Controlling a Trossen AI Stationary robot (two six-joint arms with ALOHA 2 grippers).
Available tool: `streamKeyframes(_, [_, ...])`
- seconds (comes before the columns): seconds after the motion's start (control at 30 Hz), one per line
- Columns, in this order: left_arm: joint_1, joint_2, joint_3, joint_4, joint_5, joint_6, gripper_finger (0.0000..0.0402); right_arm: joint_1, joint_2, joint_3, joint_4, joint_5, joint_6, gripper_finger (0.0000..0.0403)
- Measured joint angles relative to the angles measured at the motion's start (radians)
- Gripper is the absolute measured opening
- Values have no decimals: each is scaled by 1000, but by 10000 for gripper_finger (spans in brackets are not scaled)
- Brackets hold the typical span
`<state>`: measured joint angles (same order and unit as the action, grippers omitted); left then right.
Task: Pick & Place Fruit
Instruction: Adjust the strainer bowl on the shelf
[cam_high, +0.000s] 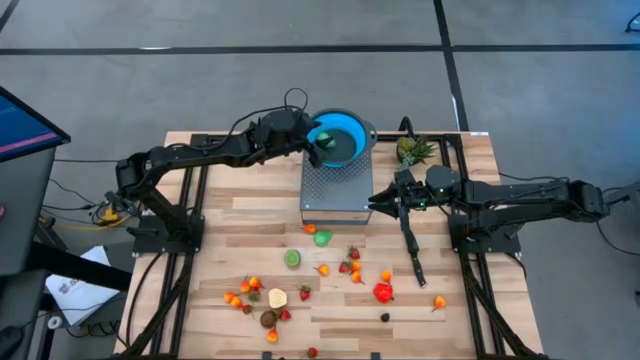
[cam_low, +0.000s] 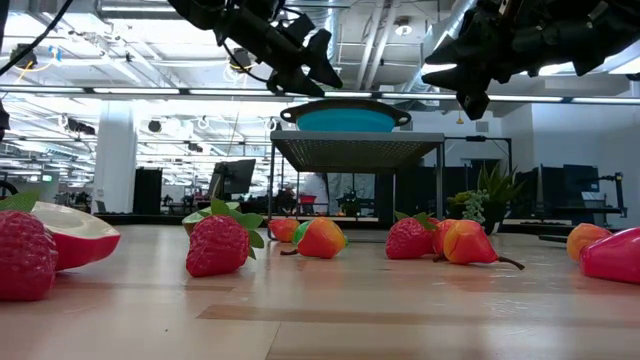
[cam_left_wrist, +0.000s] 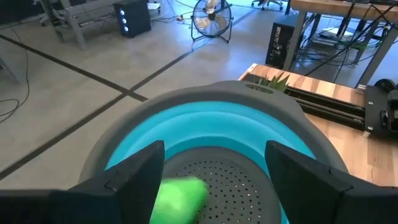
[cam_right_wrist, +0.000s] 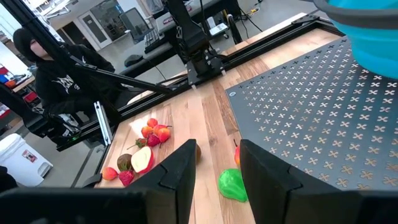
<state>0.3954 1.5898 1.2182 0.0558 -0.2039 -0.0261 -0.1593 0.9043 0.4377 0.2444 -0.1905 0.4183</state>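
Observation:
The blue bowl (cam_high: 340, 135) with a grey rim stands on a perforated metal stand (cam_high: 335, 190) at the table's far middle. My left gripper (cam_high: 322, 148) hangs open over the bowl. In the left wrist view a blurred green fruit (cam_left_wrist: 178, 198) shows between the spread fingers, over the bowl's perforated bottom (cam_left_wrist: 230, 180). My right gripper (cam_high: 385, 200) is open beside the stand's right side, above the table. A green fruit (cam_right_wrist: 232, 185) lies on the wood below its fingers. Many small fruits (cam_high: 300, 285) lie scattered on the near half of the table.
A spiky pineapple-like piece (cam_high: 415, 150) sits right of the bowl. A black elongated object (cam_high: 412, 250) lies on the table right of centre. Strawberries (cam_low: 218, 245) and orange fruits (cam_low: 320, 238) show in the low view. A person in black (cam_right_wrist: 43, 68) is beyond the table's left side.

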Motion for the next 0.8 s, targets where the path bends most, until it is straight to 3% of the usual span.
streamKeyframes(0.27, [0, -31, -4, 4, 20, -3, 224, 0, -2, 0, 46, 6, -6, 118])
streamKeyframes(0.53, [-1, -83, -5, -8, 115, -13, 112, -35, -2, 0, 59, 8, -12, 118])
streamKeyframes(0.8, [-20, -148, -5, -37, 266, -39, 11, -44, -2, 76, 20, 5, -168, 118])
